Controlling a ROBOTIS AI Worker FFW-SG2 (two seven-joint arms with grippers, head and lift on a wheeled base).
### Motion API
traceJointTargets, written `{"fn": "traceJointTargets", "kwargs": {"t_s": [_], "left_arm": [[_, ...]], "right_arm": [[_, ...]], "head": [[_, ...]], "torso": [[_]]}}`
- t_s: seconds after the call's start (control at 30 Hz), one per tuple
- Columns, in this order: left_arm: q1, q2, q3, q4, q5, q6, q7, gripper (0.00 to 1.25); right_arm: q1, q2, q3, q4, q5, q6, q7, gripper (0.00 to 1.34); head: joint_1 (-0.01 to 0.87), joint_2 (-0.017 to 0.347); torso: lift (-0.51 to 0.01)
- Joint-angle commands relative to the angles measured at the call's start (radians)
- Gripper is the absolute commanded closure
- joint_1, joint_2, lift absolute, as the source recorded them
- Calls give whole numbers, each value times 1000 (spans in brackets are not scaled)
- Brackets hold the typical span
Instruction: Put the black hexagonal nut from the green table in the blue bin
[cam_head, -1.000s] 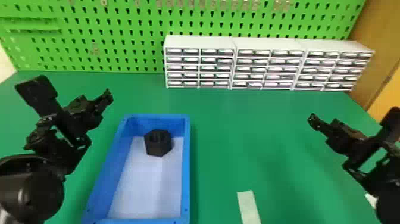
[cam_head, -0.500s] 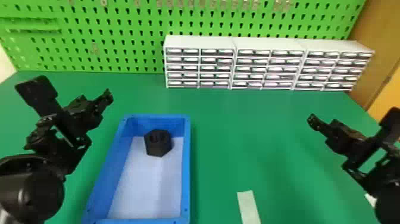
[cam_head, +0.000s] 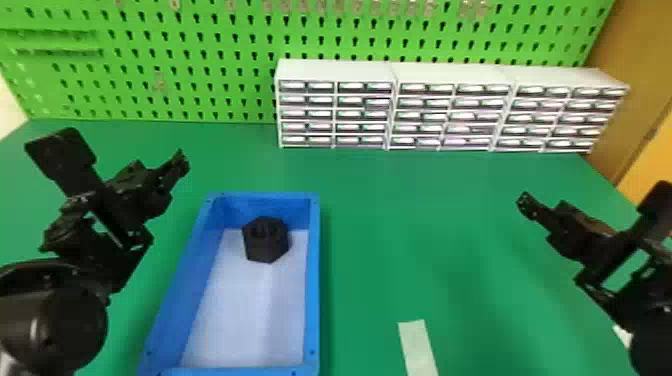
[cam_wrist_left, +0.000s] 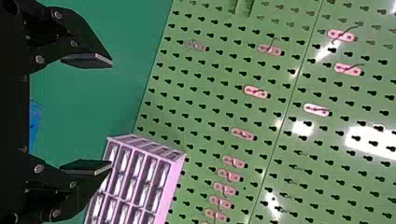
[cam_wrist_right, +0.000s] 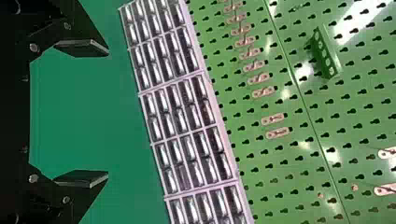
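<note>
The black hexagonal nut lies inside the blue bin, near its far wall. To the left of the bin, raised over the green table, is my left gripper. My right gripper is parked over the table's right side, well away from the bin. In the left wrist view my left gripper is open with nothing between its fingers. In the right wrist view my right gripper likewise stands open and holds nothing.
White drawer cabinets stand along the table's back edge, before a green pegboard. A pale strip lies on the table to the right of the bin. A wooden panel rises at the far right.
</note>
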Motion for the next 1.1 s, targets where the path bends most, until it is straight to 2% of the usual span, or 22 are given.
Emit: {"fn": "traceJointTargets", "kwargs": {"t_s": [0.0, 1.07], "left_arm": [[0, 0, 2, 2, 0, 0, 0, 476], [2, 0, 2, 3, 8, 0, 0, 479]], "right_arm": [[1, 2, 0, 0, 2, 0, 0, 346], [3, 5, -5, 3, 4, 0, 0, 348]], "head": [[691, 9], [691, 9]], "torso": [[-97], [-97]]}}
